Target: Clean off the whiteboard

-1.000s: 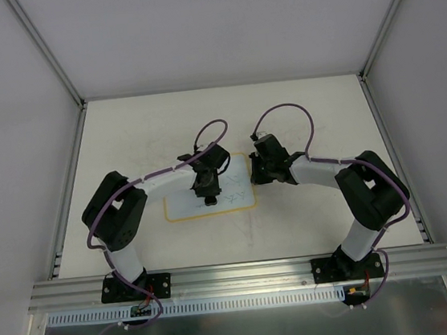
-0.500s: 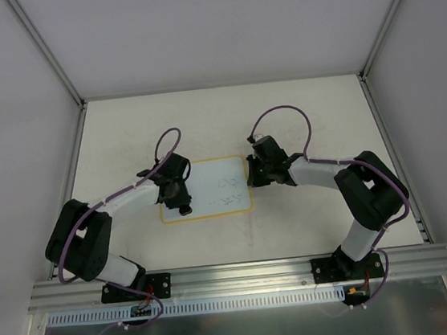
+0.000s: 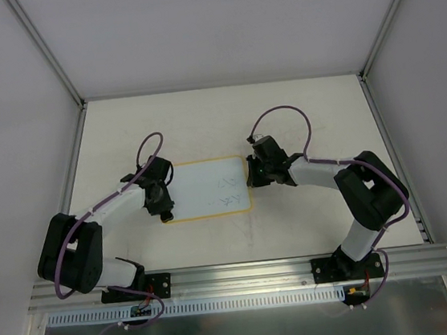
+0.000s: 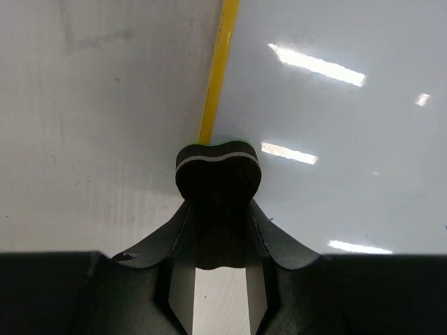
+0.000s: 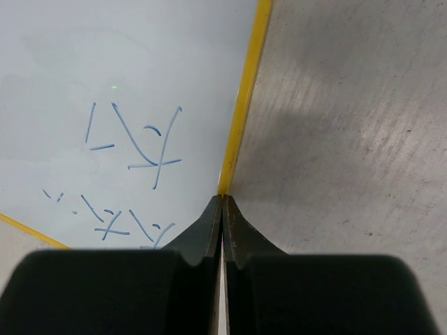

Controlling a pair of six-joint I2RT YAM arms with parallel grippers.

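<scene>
Worryingly, the left gripper — clamped on the eraser at the left edge of the whiteboard — could drag it from the closed right gripper.

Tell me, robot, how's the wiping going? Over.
Left hand shut on small black eraser block, at left edge of yellow-rimmed white board. Right hand shut, tips at its right rim. Blue scribbles unwiped. Nothing between.

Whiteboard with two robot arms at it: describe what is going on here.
The left gripper is shut on a black eraser at the whiteboard's left edge. The right gripper is shut, its tips at the board's right edge, seemingly steadying it. The blue scribbles on its right part are not yet erased.
</scene>
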